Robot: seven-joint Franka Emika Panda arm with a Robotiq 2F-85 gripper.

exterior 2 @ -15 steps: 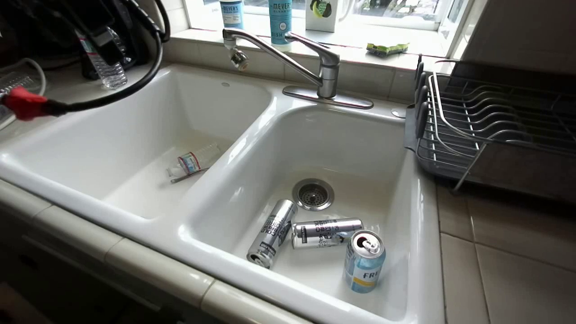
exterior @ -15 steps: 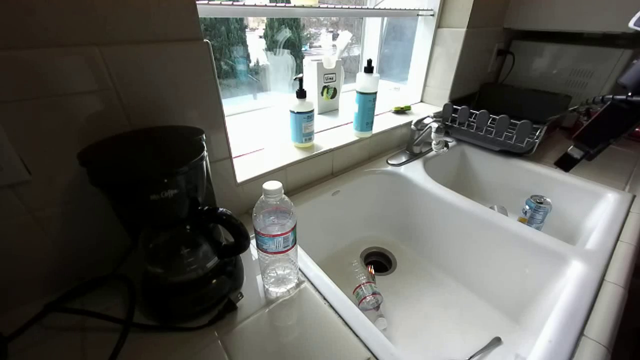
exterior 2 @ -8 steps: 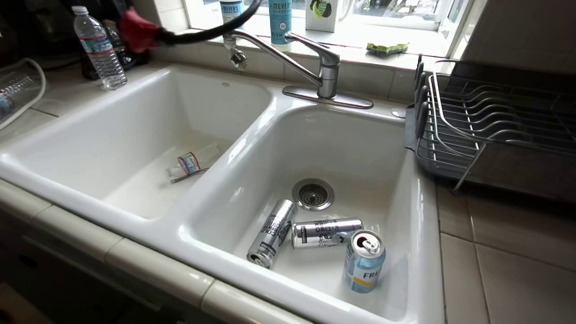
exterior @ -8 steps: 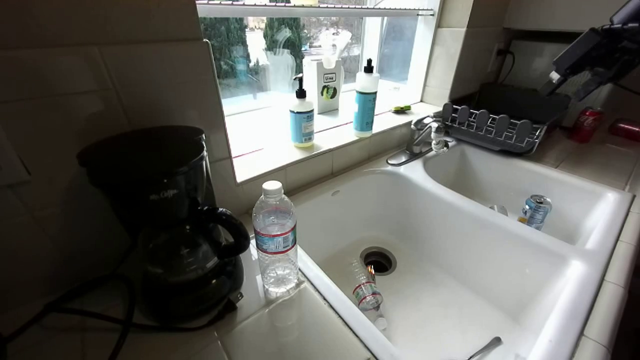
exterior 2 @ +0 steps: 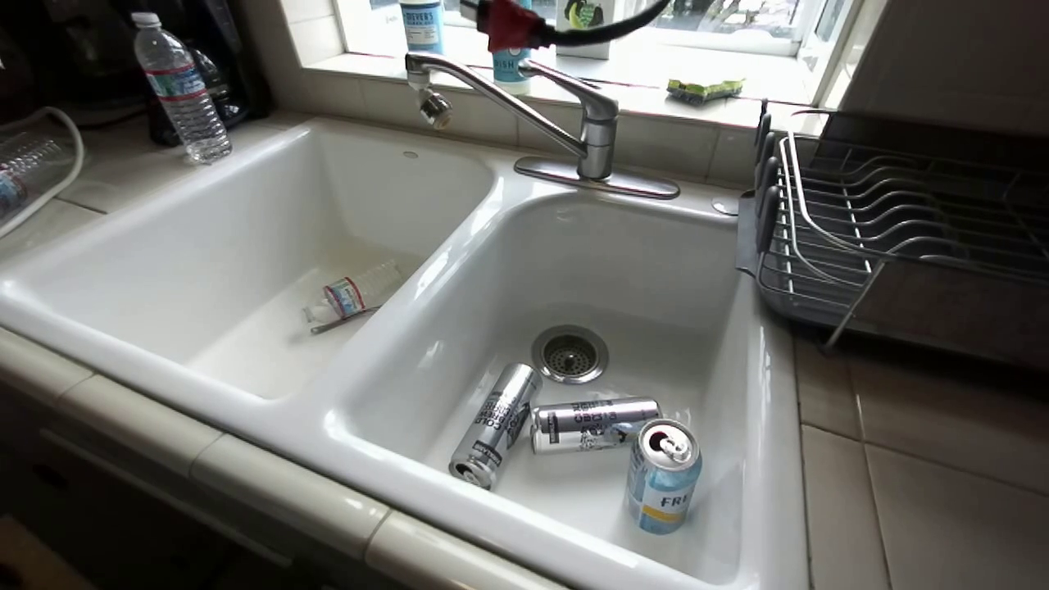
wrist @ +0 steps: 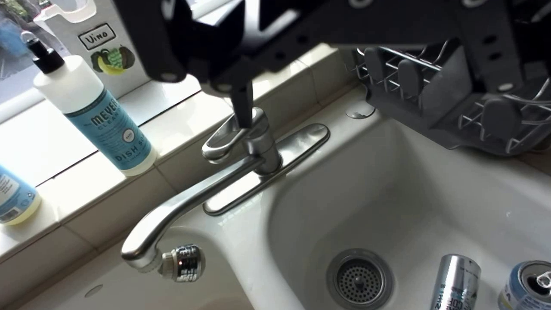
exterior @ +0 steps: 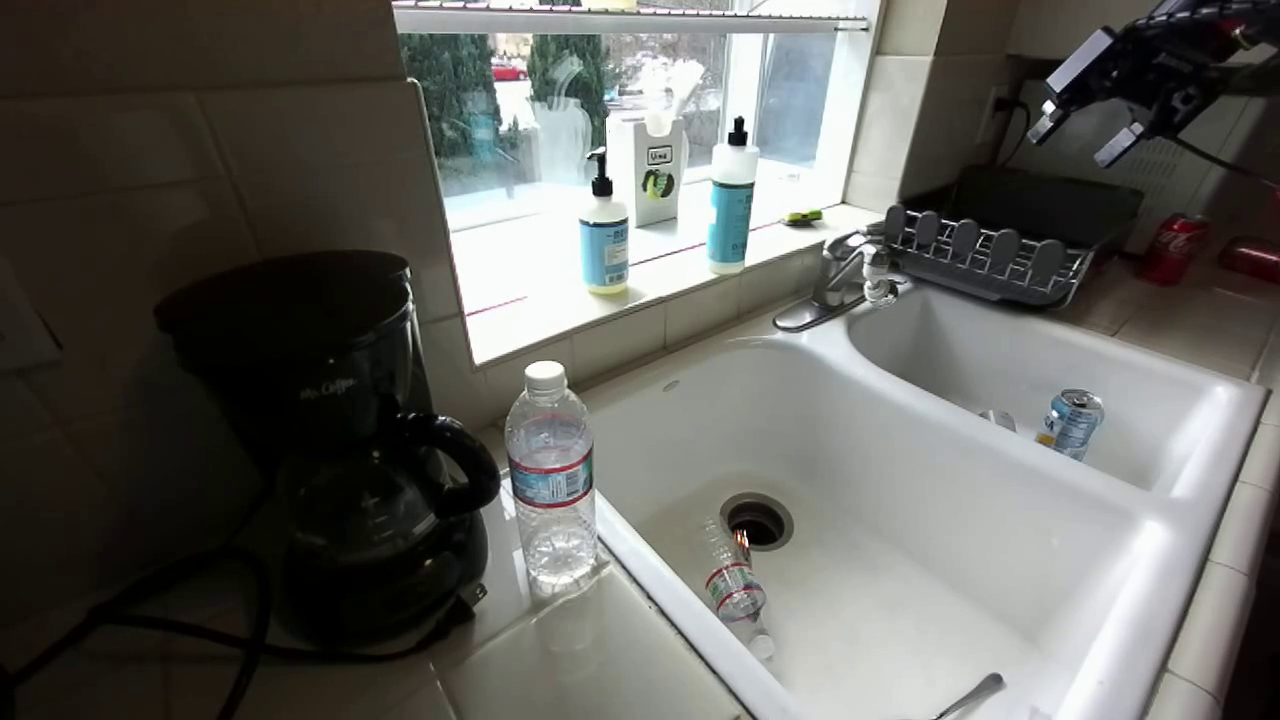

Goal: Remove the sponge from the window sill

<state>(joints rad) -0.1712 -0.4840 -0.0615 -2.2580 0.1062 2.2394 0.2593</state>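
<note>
The sponge (exterior: 803,217) is a small yellow-green block lying flat on the pale window sill (exterior: 665,275), at the sill's end nearest the dish rack. It also shows on the sill in an exterior view (exterior 2: 705,88). In the wrist view the sponge does not show; the dark gripper body covers that part of the sill. My gripper (exterior: 1082,135) is open and empty, high above the dish rack, apart from the sponge. In the wrist view the gripper (wrist: 373,105) comes in from the top, its fingers (wrist: 243,103) wide apart, one over the faucet handle.
Two soap bottles (exterior: 605,245) (exterior: 732,205) and a white box (exterior: 655,205) stand on the sill. The faucet (exterior 2: 598,135) rises in front of it. The dish rack (exterior 2: 885,221) stands beside the sink. Cans (exterior 2: 594,422) lie in the basin. A red-taped cable (exterior 2: 512,29) hangs before the window.
My gripper has moved up and left in an exterior view, from low at the right edge to above the dish rack. The red-taped cable has swung right. The sponge has not moved.
</note>
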